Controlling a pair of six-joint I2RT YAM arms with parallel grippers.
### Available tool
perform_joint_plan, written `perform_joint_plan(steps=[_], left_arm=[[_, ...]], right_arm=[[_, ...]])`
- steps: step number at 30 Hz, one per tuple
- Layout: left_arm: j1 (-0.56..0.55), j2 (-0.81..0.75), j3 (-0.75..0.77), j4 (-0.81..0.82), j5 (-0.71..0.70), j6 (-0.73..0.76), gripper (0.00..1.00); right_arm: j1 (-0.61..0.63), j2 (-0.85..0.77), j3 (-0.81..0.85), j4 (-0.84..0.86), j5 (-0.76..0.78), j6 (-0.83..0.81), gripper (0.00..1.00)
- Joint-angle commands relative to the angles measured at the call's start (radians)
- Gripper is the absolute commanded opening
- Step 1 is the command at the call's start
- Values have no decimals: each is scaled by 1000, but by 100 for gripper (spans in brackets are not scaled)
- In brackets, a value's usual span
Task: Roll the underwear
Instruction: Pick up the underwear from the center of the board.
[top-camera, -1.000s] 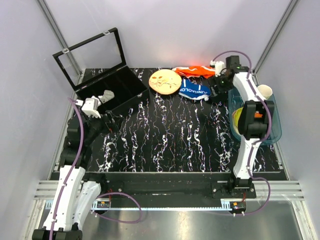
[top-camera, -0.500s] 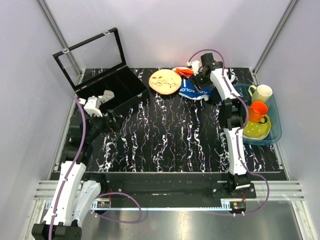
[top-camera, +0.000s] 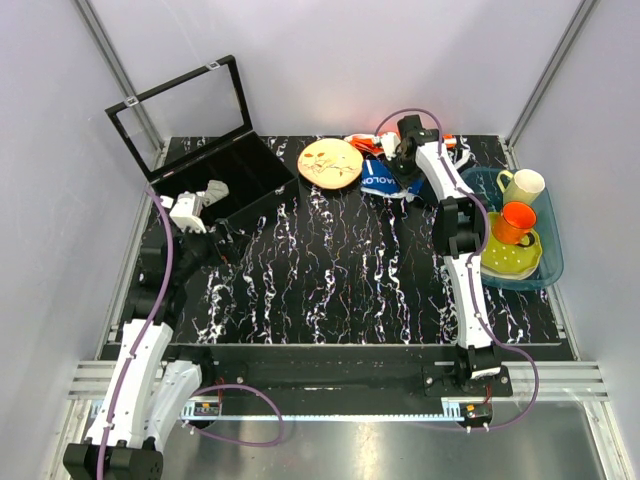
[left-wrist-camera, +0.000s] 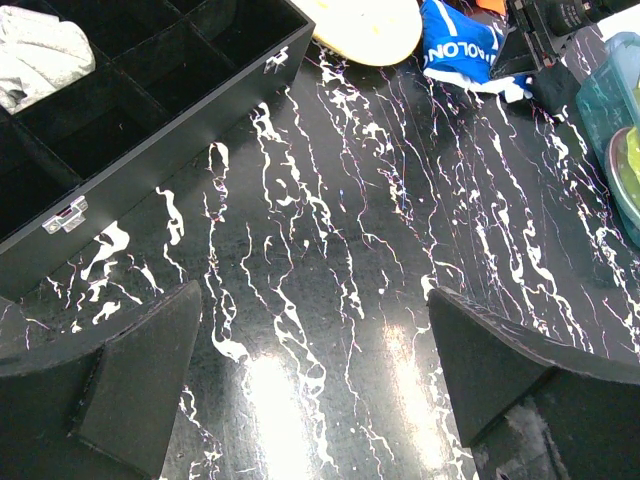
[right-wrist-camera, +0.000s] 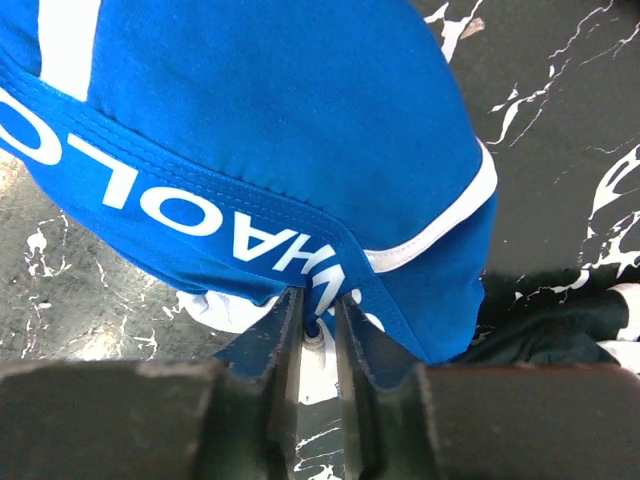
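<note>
The underwear (top-camera: 383, 181) is a crumpled royal-blue heap with white lettering at the back of the table, beside the wooden plate. It fills the right wrist view (right-wrist-camera: 260, 130) and shows at the top of the left wrist view (left-wrist-camera: 455, 48). My right gripper (top-camera: 402, 163) reaches down onto its far right side. In its own view the right gripper (right-wrist-camera: 318, 312) has its jaws nearly together, pinching a fold of the blue hem. My left gripper (top-camera: 204, 196) hovers wide open over bare table (left-wrist-camera: 315, 380), far left of the underwear, with nothing between its fingers.
A black compartment box (top-camera: 215, 185) with raised lid stands at the back left, holding a white cloth (left-wrist-camera: 40, 55). A wooden plate (top-camera: 331, 162) and an orange cloth (top-camera: 372, 143) lie by the underwear. A teal tub (top-camera: 548, 262) with cups and a plate sits right.
My right arm has swung left from over the tub to the underwear, and its jaws have narrowed onto the blue hem. The left arm has stayed put.
</note>
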Motion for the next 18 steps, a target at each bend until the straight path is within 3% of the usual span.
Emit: perform_joint_plan(steps=[1,5,11,18], left_arm=[[-1,1,33,32,16,5,99],[-1,-3,33,32,16,5,99],[-2,-11,31,32,22,5,99],[-2,-22,21,60,81,-11,99]], right_arm=[[9,-23,36,-1,23,0,16],[10,-106,4,-2,12,6,4],[50,-366,-199,15,-82,10,1],[148,-816,-690,102,-188,-61,0]])
